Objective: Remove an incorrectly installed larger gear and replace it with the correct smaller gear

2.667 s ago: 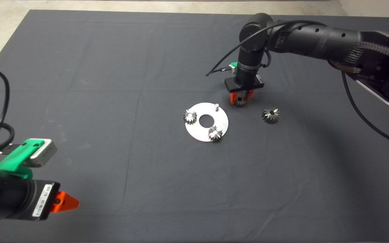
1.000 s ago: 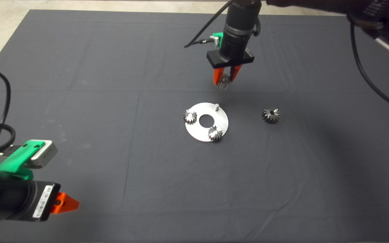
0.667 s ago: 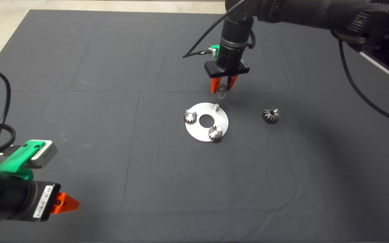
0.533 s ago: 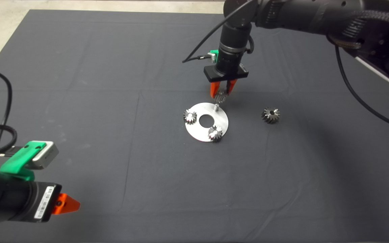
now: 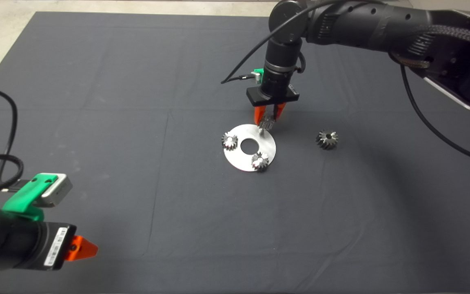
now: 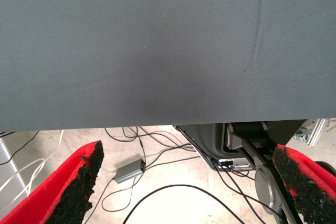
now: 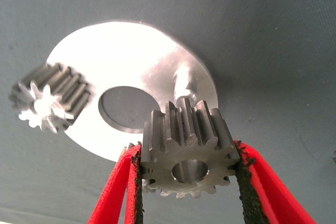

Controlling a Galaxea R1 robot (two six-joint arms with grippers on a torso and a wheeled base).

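While the right gripper (image 5: 267,119) jaws pinch the smaller gear (image 7: 186,156), it hangs over the pin (image 7: 184,81)

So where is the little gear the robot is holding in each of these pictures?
Head view: the smaller gear hangs between the right gripper's red fingers, at the far edge of the round metal plate.
Left wrist view: not in it; only mat and floor cables.
Right wrist view: it fills the foreground, just off the bare pin.
Shared landmark: the metal plate.
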